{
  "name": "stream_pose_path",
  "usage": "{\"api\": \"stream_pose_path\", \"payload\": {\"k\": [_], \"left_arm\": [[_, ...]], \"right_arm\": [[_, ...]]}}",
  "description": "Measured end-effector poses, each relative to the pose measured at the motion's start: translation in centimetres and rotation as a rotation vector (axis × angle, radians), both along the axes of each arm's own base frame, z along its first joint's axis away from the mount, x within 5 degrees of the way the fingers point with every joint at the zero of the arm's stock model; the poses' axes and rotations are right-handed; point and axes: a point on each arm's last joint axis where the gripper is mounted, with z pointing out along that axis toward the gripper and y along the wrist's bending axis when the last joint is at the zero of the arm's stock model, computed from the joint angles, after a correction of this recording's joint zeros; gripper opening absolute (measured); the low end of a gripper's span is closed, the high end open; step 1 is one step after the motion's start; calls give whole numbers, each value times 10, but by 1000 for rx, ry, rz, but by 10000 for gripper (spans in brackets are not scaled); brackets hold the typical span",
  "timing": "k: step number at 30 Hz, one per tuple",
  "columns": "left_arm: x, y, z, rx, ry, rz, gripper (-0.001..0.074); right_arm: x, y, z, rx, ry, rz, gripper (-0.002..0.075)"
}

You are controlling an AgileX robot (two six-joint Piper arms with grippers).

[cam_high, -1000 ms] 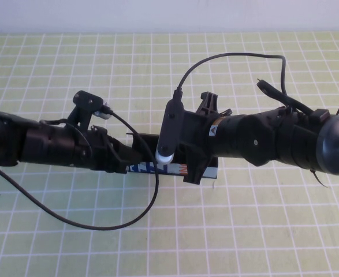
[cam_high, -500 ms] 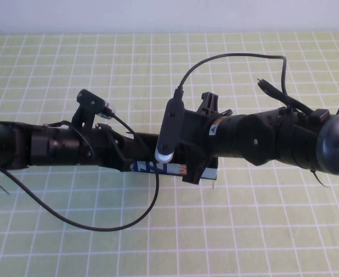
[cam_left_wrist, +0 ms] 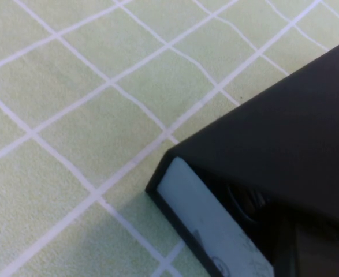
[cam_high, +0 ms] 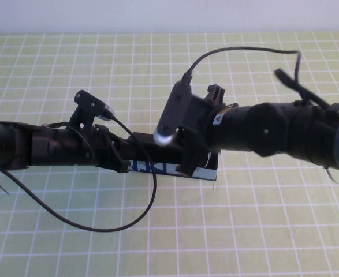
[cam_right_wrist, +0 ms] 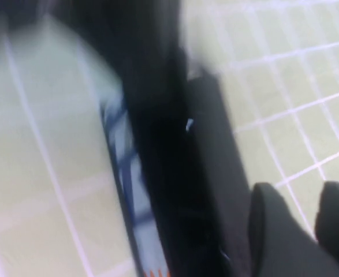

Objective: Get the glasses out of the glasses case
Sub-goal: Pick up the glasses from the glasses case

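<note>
The glasses case (cam_high: 207, 171) lies at mid-table, mostly hidden under both arms; only its light blue printed front strip and part of its black top show. In the left wrist view the black lid (cam_left_wrist: 285, 127) stands raised above the light blue side (cam_left_wrist: 198, 208), with a dark gap between them. The glasses are hidden. My left gripper (cam_high: 125, 160) is at the case's left end. My right gripper (cam_high: 186, 164) hangs over the case's middle. In the right wrist view its fingers (cam_right_wrist: 273, 231) stand slightly apart beside the black lid edge (cam_right_wrist: 212, 150), with bare cloth between them.
A green checked cloth (cam_high: 244, 231) covers the table. A black cable (cam_high: 100, 225) loops from the left arm over the cloth in front of the case. A pale wall runs along the far edge.
The left arm moved only slightly and is now still. The right arm has just lifted and tilted, its wrist camera moving up and back. The case stays in place.
</note>
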Motion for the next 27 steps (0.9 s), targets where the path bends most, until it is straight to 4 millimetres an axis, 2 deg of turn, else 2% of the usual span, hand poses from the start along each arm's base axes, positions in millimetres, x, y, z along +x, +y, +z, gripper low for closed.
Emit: {"api": "stream_pose_path", "payload": {"k": [2,4,7,10,13,16,19,22,27], "left_arm": [[0,0,0,0,0,0,-4],[0,0,0,0,0,0,-4],[0,0,0,-5,8,6,-4],[0,0,0,-6,11,8,-4],[0,0,0,-9,16,12,-4],[0,0,0,-12,22,16,-4],[0,0,0,-14,25,18,-4],[0,0,0,-16,28,21,-4],[0,0,0,-18,33,24,-4]], "right_arm": [[-6,-2,16,98,55,-46,182],[-16,-3,32,215,159,-91,183],[-30,-3,43,330,344,-121,106],[-39,-1,37,355,525,-145,17],[-41,1,24,344,650,-205,-6],[-36,1,7,305,699,-282,-13],[-29,0,-10,271,708,-363,-15],[-22,0,-18,269,680,-414,-16],[-12,1,-14,314,627,-437,-16]]}}
